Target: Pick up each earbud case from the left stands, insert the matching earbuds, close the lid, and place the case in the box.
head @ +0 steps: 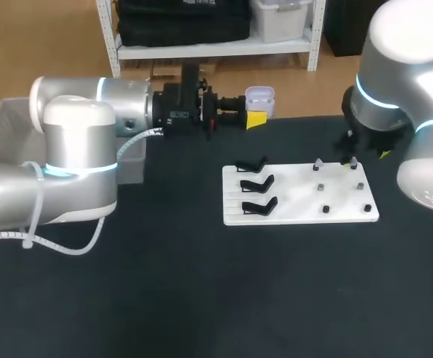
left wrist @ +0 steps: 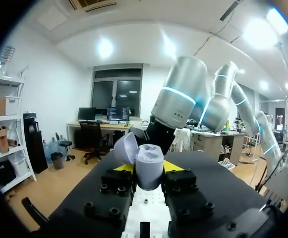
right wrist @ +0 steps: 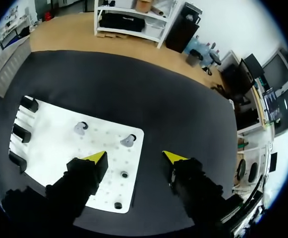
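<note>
Clamps case (left wrist: 149,171) upright in left gripper (left wrist: 149,167), open lid (left wrist: 126,148) leaning toward 10 o'clock; holds right gripper (right wrist: 135,157) wide open, empty.

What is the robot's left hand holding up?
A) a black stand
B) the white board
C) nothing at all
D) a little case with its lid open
D: the left gripper is shut on the earbud case, whose lid stands open.
</note>
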`<state>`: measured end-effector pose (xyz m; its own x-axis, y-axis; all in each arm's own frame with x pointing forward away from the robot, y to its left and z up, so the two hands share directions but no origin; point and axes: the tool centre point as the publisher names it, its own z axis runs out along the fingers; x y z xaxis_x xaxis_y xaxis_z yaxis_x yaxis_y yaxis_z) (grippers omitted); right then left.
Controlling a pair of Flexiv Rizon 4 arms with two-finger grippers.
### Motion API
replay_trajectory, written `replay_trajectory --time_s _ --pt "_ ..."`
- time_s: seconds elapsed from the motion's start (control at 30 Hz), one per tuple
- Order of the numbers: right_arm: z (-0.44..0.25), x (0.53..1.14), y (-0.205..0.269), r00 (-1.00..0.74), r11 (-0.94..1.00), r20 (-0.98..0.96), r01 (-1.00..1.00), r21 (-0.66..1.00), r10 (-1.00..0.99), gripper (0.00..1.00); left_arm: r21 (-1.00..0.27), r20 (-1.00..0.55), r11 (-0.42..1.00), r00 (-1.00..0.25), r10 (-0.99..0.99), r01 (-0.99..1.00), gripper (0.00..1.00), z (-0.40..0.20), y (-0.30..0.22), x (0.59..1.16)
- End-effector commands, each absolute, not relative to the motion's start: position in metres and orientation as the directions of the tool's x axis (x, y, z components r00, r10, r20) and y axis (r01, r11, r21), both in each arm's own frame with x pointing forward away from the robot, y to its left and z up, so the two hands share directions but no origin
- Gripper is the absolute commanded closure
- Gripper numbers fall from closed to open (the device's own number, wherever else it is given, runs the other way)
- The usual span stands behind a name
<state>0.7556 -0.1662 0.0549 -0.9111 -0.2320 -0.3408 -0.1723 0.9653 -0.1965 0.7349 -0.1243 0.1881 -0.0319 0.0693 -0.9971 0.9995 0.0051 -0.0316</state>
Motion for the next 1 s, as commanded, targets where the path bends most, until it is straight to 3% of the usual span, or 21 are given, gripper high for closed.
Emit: replay_trajectory --time_s 0.03,0.2,0.33,0.43,0.5,1.0 --pt "0.049 0.759 -0.162 -0.917 0.962 -0.328 -0.161 -0.222 -0.229 0.42 -0.028 -0.998 0.011 -0.029 0.064 1.0 1.0 0.187 -0.124 0.733" --pt "0.045 0.759 -0.157 -0.92 0.963 -0.322 -0.156 -0.22 -0.223 0.38 -0.028 -0.998 0.011 -0.029 0.064 1.0 1.0 0.187 -0.124 0.733" --pt "0.042 0.761 -0.156 -0.923 0.965 -0.324 -0.142 -0.221 -0.209 0.4 -0.028 -0.998 0.011 -0.029 0.064 1.0 1.0 0.187 -0.124 0.733" --pt "0.037 0.762 -0.156 -0.926 0.966 -0.323 -0.123 -0.229 -0.195 0.5 -0.028 -0.998 0.011 -0.029 0.064 1.0 1.0 0.187 -0.124 0.733" --pt "0.035 0.763 -0.155 -0.928 0.967 -0.322 -0.113 -0.23 -0.185 0.52 -0.028 -0.998 0.011 -0.029 0.064 1.0 1.0 0.187 -0.124 0.733" --pt "0.025 0.773 -0.153 -0.937 0.972 -0.328 -0.047 -0.229 -0.123 0.54 -0.028 -0.998 0.011 -0.029 0.064 1.0 1.0 0.187 -0.124 0.733"
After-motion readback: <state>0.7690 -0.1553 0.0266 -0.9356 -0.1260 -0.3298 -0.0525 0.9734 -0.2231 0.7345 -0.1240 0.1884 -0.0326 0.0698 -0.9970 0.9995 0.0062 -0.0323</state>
